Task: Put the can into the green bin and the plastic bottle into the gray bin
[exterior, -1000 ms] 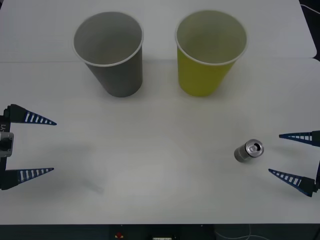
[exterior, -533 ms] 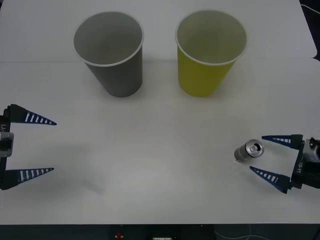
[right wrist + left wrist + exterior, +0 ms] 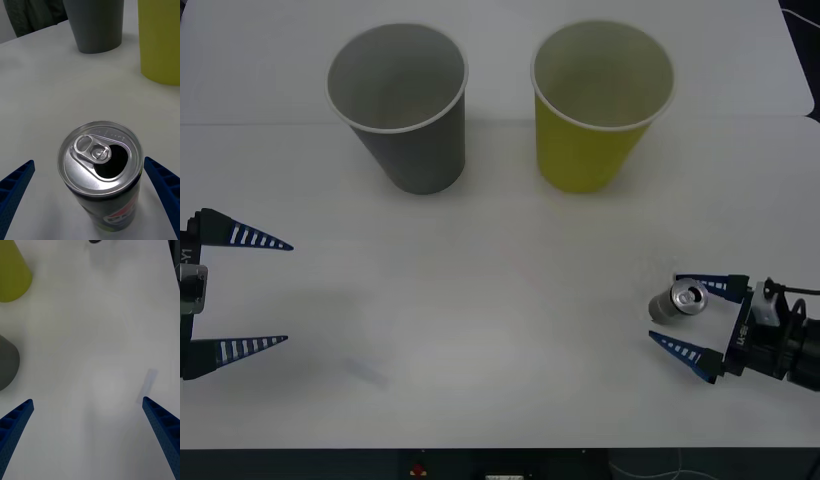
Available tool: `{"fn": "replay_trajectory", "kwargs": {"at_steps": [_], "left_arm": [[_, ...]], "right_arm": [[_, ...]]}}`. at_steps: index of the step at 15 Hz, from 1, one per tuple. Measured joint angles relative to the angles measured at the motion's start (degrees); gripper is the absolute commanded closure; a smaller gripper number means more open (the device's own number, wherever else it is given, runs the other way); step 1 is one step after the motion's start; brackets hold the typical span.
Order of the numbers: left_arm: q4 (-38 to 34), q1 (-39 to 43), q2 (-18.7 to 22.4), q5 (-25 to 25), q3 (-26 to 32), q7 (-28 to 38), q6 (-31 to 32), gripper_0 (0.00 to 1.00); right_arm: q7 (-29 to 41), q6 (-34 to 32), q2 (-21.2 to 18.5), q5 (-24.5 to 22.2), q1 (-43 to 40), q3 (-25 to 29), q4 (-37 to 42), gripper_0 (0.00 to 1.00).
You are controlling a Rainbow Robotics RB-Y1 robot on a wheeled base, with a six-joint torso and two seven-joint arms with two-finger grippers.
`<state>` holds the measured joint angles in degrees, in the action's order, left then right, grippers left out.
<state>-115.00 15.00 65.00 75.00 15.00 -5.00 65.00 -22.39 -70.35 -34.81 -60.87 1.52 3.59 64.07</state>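
While your left gripper (image 3: 280,292) waits open at the counter's (image 3: 500,300) left edge, your right gripper (image 3: 690,318) stands open around the can (image 3: 677,301), which stands well in front of the green bin (image 3: 600,105).

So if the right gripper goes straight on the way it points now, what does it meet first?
The small silver metal can with the pull-tab top. It stands upright between the open blue fingers of the right gripper, directly ahead. The fingers do not seem to touch it yet, though depth is unclear.
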Motion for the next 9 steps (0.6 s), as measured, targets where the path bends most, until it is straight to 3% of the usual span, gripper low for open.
{"fn": "replay_trajectory", "kwargs": {"at_steps": [4,5,6,7,9], "left_arm": [[0.0,0.0,0.0,0.0,0.0,0.0,0.0,0.0],[0.0,0.0,0.0,0.0,0.0,0.0,0.0,0.0],[0.0,0.0,0.0,0.0,0.0,0.0,0.0,0.0],[0.0,0.0,0.0,0.0,0.0,0.0,0.0,0.0],[0.0,0.0,0.0,0.0,0.0,0.0,0.0,0.0]], "right_arm": [[-0.9,0.5,1.4,-0.1,0.2,0.0,0.0,0.0],[-1.2,0.5,1.4,-0.1,0.2,0.0,0.0,0.41],[-1.5,0.5,1.4,-0.1,0.2,0.0,0.0,0.9],[-1.8,0.5,1.4,-0.1,0.2,0.0,0.0,1.0],[-2.0,0.5,1.4,-0.1,0.2,0.0,0.0,1.0]]}}
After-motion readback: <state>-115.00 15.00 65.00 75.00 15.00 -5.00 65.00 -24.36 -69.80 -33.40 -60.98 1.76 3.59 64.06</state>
